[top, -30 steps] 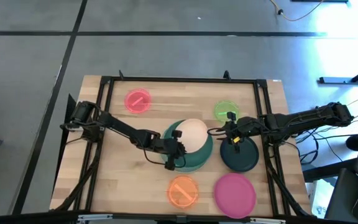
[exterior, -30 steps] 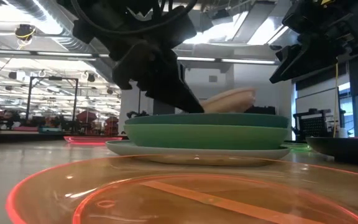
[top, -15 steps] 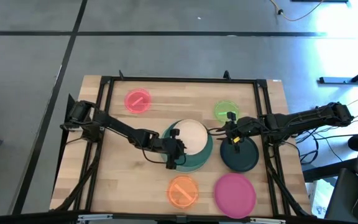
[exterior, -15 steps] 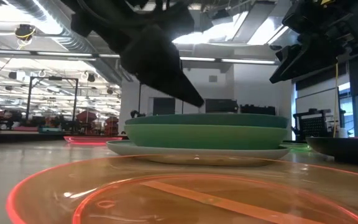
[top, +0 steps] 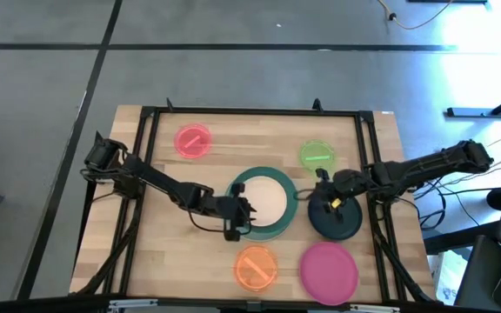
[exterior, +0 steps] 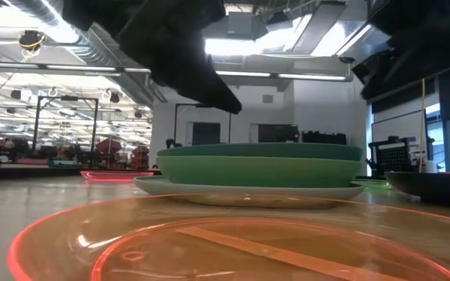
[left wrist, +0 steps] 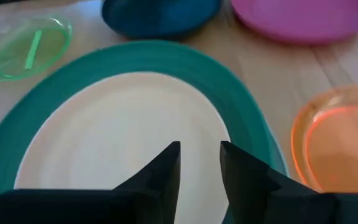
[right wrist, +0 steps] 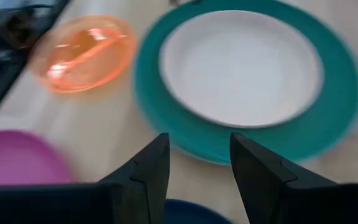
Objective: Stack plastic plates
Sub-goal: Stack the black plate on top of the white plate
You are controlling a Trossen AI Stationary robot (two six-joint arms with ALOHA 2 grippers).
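A stack stands mid-table: a peach plate [top: 268, 198] lies flat in the teal plate [top: 285, 223], with the green plate [exterior: 260, 170] and the pale mint plate [exterior: 248, 189] under them. My left gripper [top: 240, 217] hovers open just above the stack's near-left rim, its fingers over the peach plate [left wrist: 123, 137]. My right gripper [top: 327, 198] is open above the far-left edge of the blackish-green plate [top: 342, 224], which sits on the table right of the stack.
The magenta plate [top: 329, 269] and the orange plate [top: 255, 265] lie near the table's near edge. The lime plate [top: 317, 155] and the translucent pink plate [top: 192, 140] lie toward the far edge. A black frame runs round the tabletop.
The peach plate, held tilted over the stack by my left gripper a second ago, now lies flat in the teal plate. My left gripper has let go and risen. My right gripper has shifted slightly toward the near edge, over the blackish-green plate.
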